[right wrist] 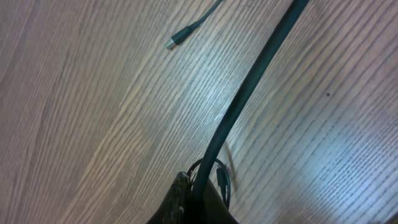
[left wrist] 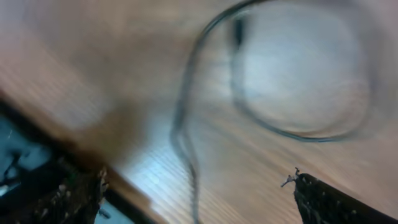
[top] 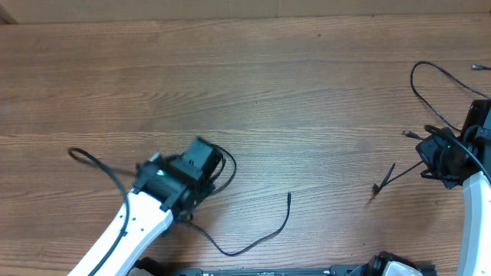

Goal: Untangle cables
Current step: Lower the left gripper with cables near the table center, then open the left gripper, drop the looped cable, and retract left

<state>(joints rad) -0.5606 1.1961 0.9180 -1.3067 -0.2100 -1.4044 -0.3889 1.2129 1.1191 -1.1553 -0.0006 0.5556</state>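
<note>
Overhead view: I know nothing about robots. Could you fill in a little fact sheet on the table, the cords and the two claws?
table: brown wood grain
left gripper: open, above the looped cable, holding nothing; its camera view is blurred
right gripper: shut on the straight cable, which runs away from it in a tight line
loose plug: lies on the wood beyond the right gripper
layout: the two cables sit far apart, one by each arm

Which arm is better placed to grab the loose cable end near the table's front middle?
Left: the left gripper, open, is nearer that cable; the right gripper grips another cable.
</note>
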